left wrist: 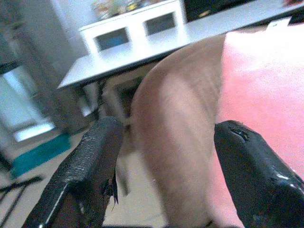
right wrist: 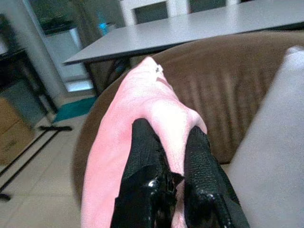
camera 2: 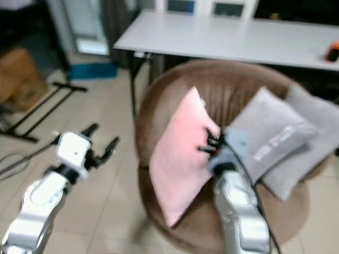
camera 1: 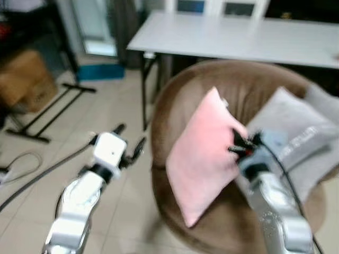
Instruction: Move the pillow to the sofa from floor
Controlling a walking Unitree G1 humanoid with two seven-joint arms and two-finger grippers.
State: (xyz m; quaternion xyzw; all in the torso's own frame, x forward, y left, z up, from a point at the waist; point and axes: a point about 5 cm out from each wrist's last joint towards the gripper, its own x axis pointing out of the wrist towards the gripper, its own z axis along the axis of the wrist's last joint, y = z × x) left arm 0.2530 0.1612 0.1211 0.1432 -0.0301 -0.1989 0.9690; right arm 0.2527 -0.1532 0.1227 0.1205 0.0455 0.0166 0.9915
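2 grippers are at work here. The right gripper has its 2 black fingers squeezed tight on a fold of the pink pillow, so it's holding the pillow by its right edge. The pillow isn't on the floor. It hangs in the air above the seat of the round brown sofa, tilted, w/ its top corner leaning toward the sofa back. 2 gray cushions lie just beside it on the right side of the seat, & the pink pillow looks like it touches the nearer 1. The left gripper hangs in the air over the tile floor, near the sofa's left side, w/ its fingers spread wide & nothing between them. A long white table stands behind the sofa. I think the job is almost done: this is the put-down step. Next, the right gripper needs to lower the pillow a bit so it rests well on the seat, then spread its fingers & pull back w/o dragging the pillow along. The pillow is soft & hangs corner down, so it may flop over or slide toward the front edge when let go. Leaning it on the sofa back 1st would help.
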